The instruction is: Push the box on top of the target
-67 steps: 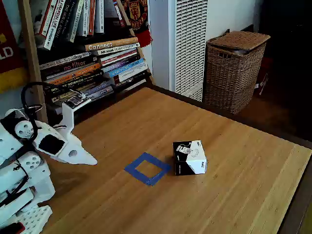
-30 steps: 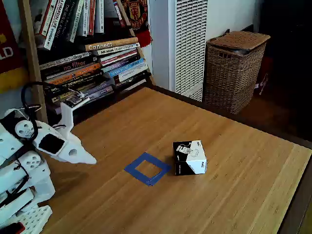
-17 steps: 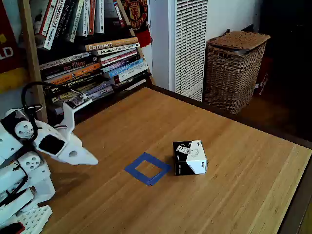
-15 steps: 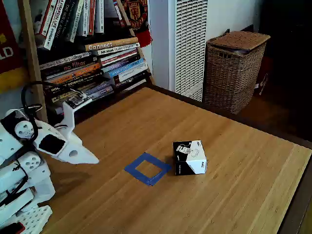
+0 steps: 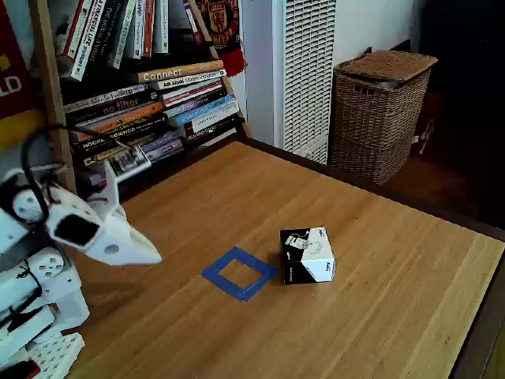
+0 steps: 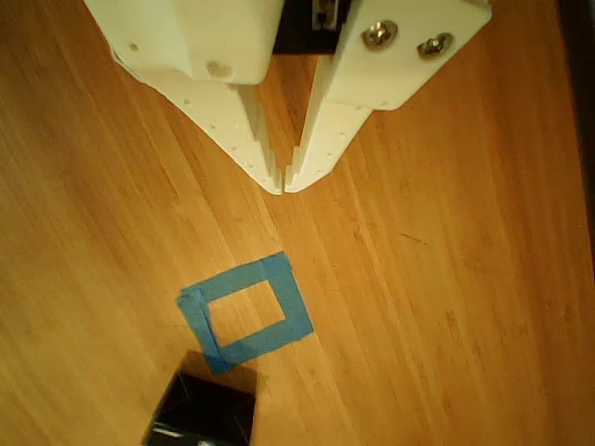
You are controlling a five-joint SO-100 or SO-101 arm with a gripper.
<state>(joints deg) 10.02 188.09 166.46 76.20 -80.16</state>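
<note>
While raised off the wooden table (image 5: pixel 379 260) at the left of the fixed view, white gripper (image 5: pixel 156 256) with jaws pressed together, tips meeting, holding nothing; same in the other view (image 6: pixel 283 183), fingers (image 6: pixel 237 130) forming a closed V. Just past the tips in the other view, blue tape target (image 6: pixel 245 310), bare wood inside. Beyond it, at the bottom edge, dark box (image 6: pixel 201 415), near one corner of the tape, not on it. In the fixed view, target (image 5: pixel 239 273) between gripper and box (image 5: pixel 308 254), box just right of the tape. Farther back, stacked books (image 5: pixel 158 106), white louvered panel (image 5: pixel 309 71), wicker basket (image 5: pixel 380 110).
</note>
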